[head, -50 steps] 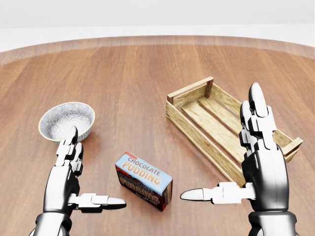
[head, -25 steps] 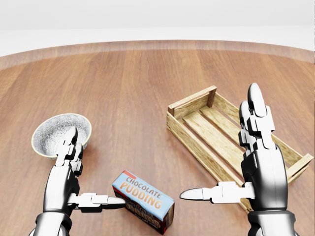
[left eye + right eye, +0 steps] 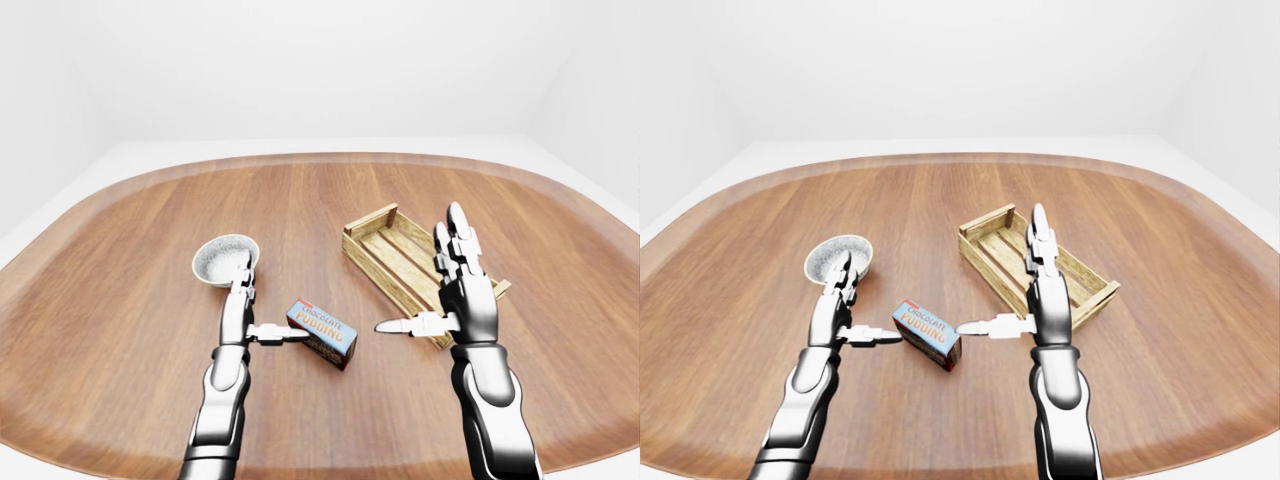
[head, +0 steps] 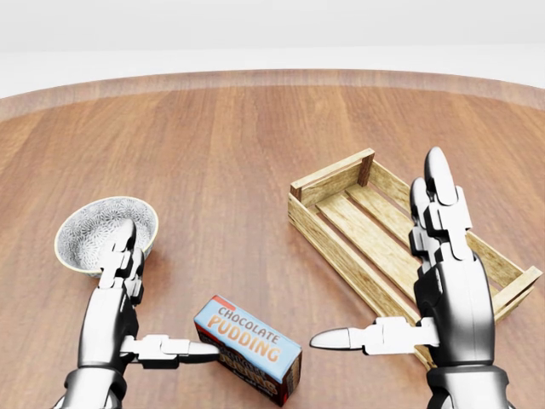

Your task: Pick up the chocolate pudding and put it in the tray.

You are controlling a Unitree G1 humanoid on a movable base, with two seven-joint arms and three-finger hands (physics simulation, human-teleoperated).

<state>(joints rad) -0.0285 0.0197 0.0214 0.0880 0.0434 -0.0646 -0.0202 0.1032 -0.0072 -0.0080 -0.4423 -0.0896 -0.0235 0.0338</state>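
Pudding box (image 4: 248, 349) lies flat on the wooden surface (image 4: 221, 153), label up, at the lower middle of the head view, between the two hands and not yet lifted. Left robot hand (image 4: 128, 315) is released: two fingers point up the view and the thumb (image 4: 174, 348) reaches sideways, its tip at or just touching the box's left end; contact cannot be confirmed from these views. Right robot hand (image 4: 426, 298) is likewise released, fingers extended upward and thumb pointing left toward the box, with a clear gap between thumb tip and box. Neither hand grips anything. The arrangement reads as a bracketing posture: both hands set either side of the box, palms facing inward, presumably so it can be squeezed between them or taken by one while the other steadies it. Beyond the right hand stands the tray (image 4: 328, 183), a slatted wooden crate lying at an angle, open side up and with nothing in it; its near wall is partly masked by the right hand, so the carry would be short. Beyond the left hand sits a speckled bowl (image 4: 89, 226), well apart from the box and not part of the task. Judged stage: approach only beginning, grasp not yet made.
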